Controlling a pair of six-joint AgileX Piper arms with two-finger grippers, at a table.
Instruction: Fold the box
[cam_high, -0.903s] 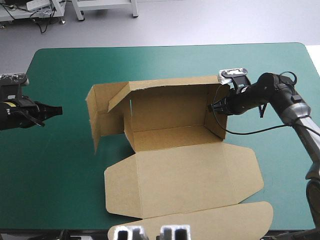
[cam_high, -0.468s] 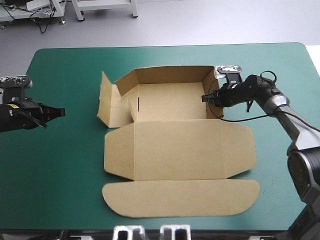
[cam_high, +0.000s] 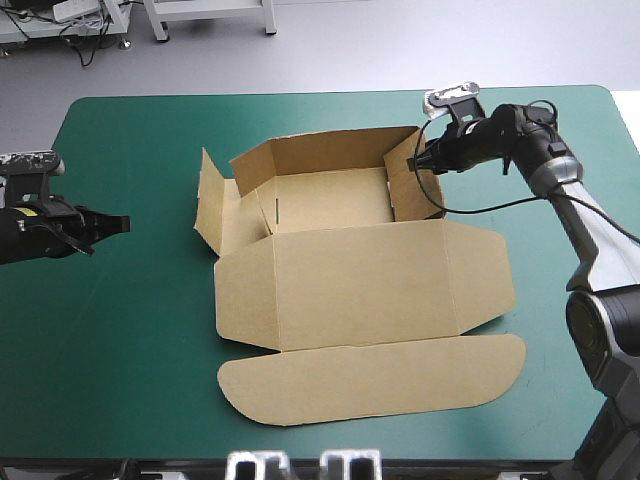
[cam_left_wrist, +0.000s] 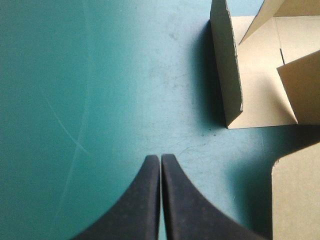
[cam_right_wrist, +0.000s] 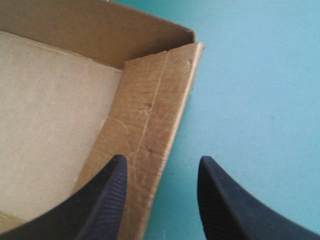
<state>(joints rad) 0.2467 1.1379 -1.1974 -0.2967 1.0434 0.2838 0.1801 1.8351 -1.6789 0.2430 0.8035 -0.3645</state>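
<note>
You're in a lab: a teal-green-covered table (cam_high: 130, 330) on a bare grey floor (cam_high: 400, 50), with white metal frames (cam_high: 212, 18) and loose cables (cam_high: 85, 42) beyond.

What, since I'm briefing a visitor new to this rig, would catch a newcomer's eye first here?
The brown box mid-table on the teal-green cover: walls raised at the far side, lid and rounded flap flat toward the near edge. The right gripper stands open over its right wall; the left gripper, shut, sits apart to the box's left.
</note>
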